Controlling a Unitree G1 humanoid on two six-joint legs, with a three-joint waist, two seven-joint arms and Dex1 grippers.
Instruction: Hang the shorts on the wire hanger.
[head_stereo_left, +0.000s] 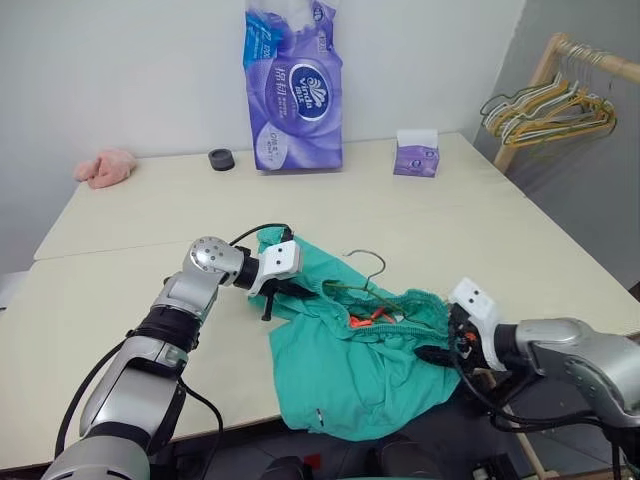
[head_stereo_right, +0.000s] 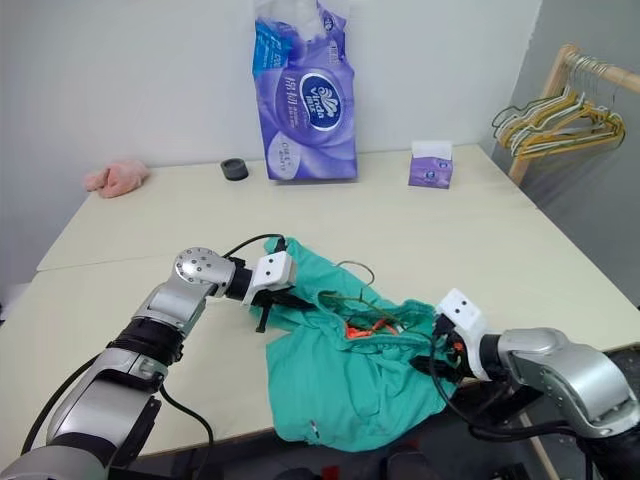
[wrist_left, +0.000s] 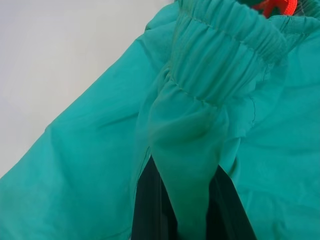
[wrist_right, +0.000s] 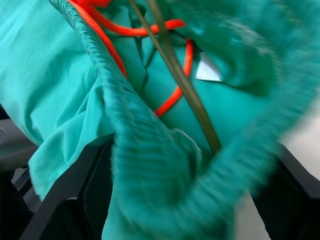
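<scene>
Hanging off the table (head_stereo_left: 120, 300) edge, shorts (head_stereo_left: 350, 375) — left pincer (wrist_left: 182, 210) clamps them, right pincer (wrist_right: 180, 190) spread.

Purple tissue pack (head_stereo_left: 294, 85) upright at bench (head_stereo_left: 120, 300) back edge, by wall. Black ring (head_stereo_left: 221, 159) just left of it. Pink cloth lump (head_stereo_left: 105, 167) far left. Small purple tissue box (head_stereo_left: 416, 154) right. Rack (head_stereo_left: 560, 60) w/ bunched hangers (head_stereo_left: 545, 112) beyond bench's right corner.

Even, soft indoor light, no glare. Faint shadows on table (head_stereo_left: 420, 215). Head views sharp. Right wrist view smeared, waistband (wrist_right: 165, 185) blurred.
</scene>
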